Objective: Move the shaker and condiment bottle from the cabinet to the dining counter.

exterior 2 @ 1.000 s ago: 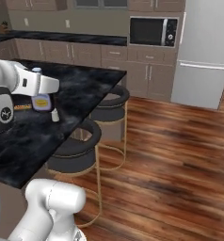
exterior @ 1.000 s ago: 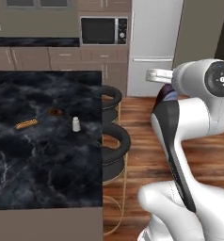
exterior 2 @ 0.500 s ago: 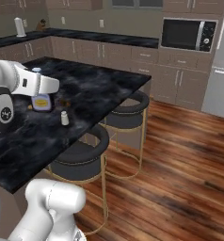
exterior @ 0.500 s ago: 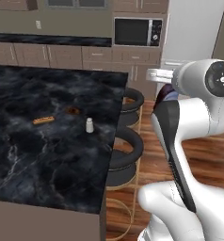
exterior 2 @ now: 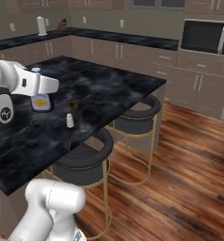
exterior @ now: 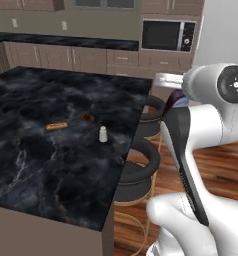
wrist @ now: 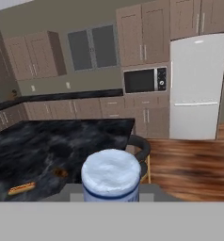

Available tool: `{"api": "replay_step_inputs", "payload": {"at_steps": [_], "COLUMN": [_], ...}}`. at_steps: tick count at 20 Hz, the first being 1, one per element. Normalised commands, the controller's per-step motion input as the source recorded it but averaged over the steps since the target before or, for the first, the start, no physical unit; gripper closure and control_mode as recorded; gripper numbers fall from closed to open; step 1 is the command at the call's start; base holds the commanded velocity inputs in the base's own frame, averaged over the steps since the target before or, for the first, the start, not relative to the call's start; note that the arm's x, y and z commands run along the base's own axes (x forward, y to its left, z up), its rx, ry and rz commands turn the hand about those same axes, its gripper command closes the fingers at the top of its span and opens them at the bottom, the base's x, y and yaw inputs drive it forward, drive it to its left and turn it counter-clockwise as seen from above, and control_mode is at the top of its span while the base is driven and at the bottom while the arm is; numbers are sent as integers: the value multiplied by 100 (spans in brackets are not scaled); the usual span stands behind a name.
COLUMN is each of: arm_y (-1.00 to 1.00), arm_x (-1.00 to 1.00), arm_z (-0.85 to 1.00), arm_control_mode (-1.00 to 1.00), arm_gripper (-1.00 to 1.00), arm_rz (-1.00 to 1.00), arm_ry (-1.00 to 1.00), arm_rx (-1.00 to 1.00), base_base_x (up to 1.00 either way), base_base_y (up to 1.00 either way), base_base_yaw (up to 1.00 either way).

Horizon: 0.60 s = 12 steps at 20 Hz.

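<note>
My gripper [exterior 2: 40, 94] is shut on the condiment bottle [exterior 2: 40, 102], which hangs upright just off the stool-side edge of the dining counter [exterior 2: 109, 89]. The bottle's pale label shows from the right, and its dark red body [exterior: 178, 98] shows beside my arm from the left. In the hand view its blue-grey cap [wrist: 110, 173] sits low in the middle. The small white shaker [exterior: 103, 134] stands upright on the dining counter [exterior: 41, 165], near the stool-side edge and apart from the bottle; it is also the shaker [exterior 2: 70, 120] just right of my hand. Wall cabinets [wrist: 142, 33] at the back have their doors shut.
A long orange-brown item [exterior: 56, 126] and a small dark brown one [exterior: 88, 118] lie on the counter by the shaker. Two black stools [exterior 2: 81, 160] stand along the counter's edge. A microwave [exterior: 164, 35], a fridge [wrist: 198, 84] and a white paper towel roll stand at the back.
The whole picture has shifted in both base views, so the base has driven and turned along the island. The hand keeps its hold on the bottle; the shaker stays put on the counter.
</note>
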Motion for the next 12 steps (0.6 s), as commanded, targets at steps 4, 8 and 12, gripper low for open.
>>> {"api": "replay_step_inputs", "payload": {"at_steps": [4, 8, 12], "arm_y": [0, 0, 0], "arm_x": [0, 0, 0], "arm_z": [0, 0, 0], "arm_control_mode": [100, 100, 100], "arm_gripper": [100, 100, 100], "arm_rz": [0, 0, 0], "arm_ry": [0, 0, 0], "arm_rx": [0, 0, 0], "base_base_x": [73, 83, 93], "base_base_y": [6, 4, 1], "base_base_yaw": [9, 0, 0]}}
